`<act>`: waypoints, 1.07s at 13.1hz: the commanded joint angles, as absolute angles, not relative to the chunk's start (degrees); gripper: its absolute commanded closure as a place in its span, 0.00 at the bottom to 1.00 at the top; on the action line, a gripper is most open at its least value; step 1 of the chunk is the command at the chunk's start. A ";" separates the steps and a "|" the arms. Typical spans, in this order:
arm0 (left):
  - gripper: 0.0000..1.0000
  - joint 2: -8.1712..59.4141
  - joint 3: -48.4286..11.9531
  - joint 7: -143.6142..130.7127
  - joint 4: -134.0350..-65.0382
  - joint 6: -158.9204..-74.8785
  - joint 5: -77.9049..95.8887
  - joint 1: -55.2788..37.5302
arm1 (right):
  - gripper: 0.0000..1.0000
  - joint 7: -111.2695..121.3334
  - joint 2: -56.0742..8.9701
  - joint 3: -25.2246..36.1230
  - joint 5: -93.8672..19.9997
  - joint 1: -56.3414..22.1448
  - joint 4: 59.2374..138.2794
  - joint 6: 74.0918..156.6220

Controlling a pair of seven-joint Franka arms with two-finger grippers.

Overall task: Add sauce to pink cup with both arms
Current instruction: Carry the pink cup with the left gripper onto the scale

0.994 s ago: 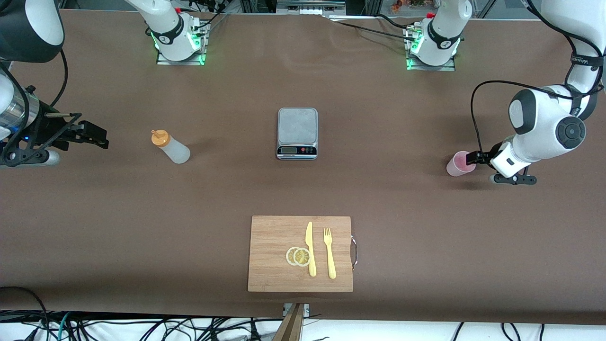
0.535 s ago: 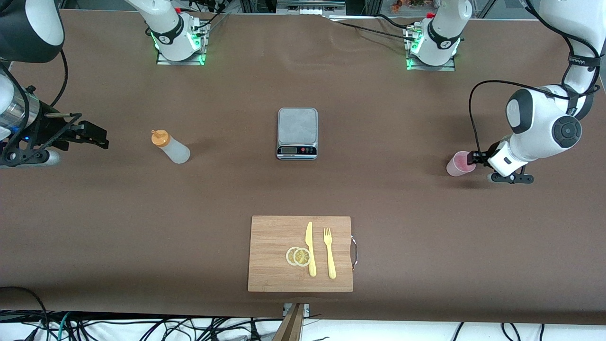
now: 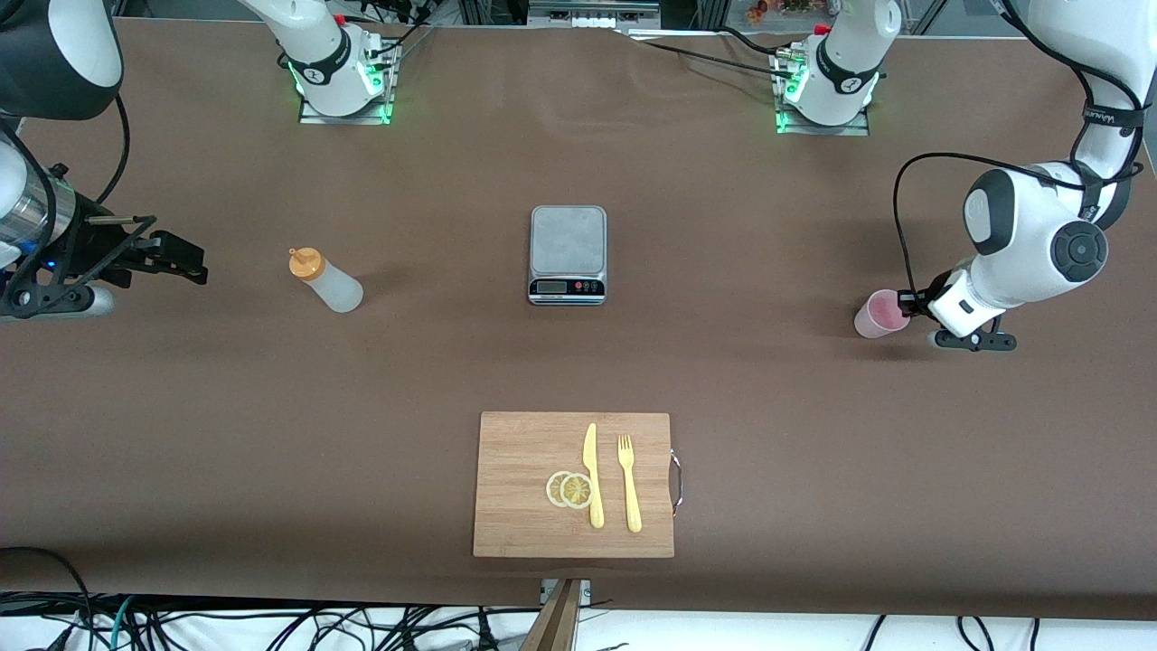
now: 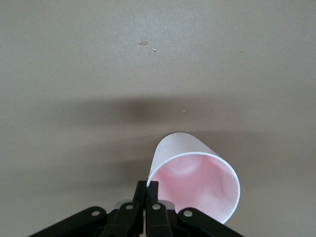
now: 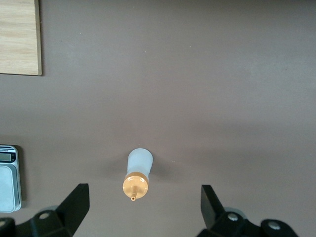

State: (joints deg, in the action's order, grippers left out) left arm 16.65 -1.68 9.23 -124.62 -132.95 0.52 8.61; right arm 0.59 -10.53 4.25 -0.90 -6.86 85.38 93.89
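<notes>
Your table (image 3: 271, 434) is covered in brown sheeting, and the two arms reach out over its two ends.

Left arm (image 3: 1030, 240): it comes down at its own end of the table, with the left gripper (image 3: 907, 306) low at the pink cup (image 3: 879, 315). In the left wrist view you can see the fingers (image 4: 146, 190) drawn together on the cup's rim, pinching the wall between them. The cup appears tilted in that view, its mouth open and its inside pink; whether its base touches the table you cannot tell.

Right arm (image 3: 45, 226): it waits over its own end of the table. The right gripper (image 3: 176, 262) is held off the surface, its jaws spread wide with nothing between them, as the right wrist view shows with the two fingers (image 5: 76, 202) far apart.

The wooden cutting board (image 3: 524, 506) lies at the table edge nearest the front camera. On it you have a yellow knife (image 3: 592, 475), a yellow fork (image 3: 629, 484) just beside the knife, and two lemon slices (image 3: 569, 489) overlapping, touching the knife.

The scale (image 3: 568, 253) sits at mid-table, its platform bare.

The sauce (image 3: 325, 280) stands upright on the table between the scale and the right gripper, well apart from the cup, orange cap on top.
</notes>
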 commanded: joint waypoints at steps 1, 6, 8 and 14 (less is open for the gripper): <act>1.00 15.82 -1.84 6.69 -122.09 -130.79 0.53 5.03 | 0.00 1.05 -11.07 4.13 -1.49 -6.50 84.02 93.52; 1.00 15.56 -2.28 -6.29 -111.73 -118.05 8.35 -8.49 | 0.00 1.05 -11.07 4.13 -1.49 -6.50 84.02 93.52; 1.00 15.64 -2.37 -15.86 -110.31 -117.60 10.18 -15.08 | 0.00 1.05 -11.07 4.13 -1.49 -6.50 84.02 93.52; 1.00 17.92 -2.29 -30.22 -106.45 -118.48 13.89 -31.97 | 0.00 1.05 -11.07 4.13 -1.49 -6.50 84.02 93.43</act>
State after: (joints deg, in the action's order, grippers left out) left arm 16.12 -3.35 -27.75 -109.52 -119.07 12.56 -28.39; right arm 0.59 -10.55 4.26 -0.90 -6.86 85.38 93.89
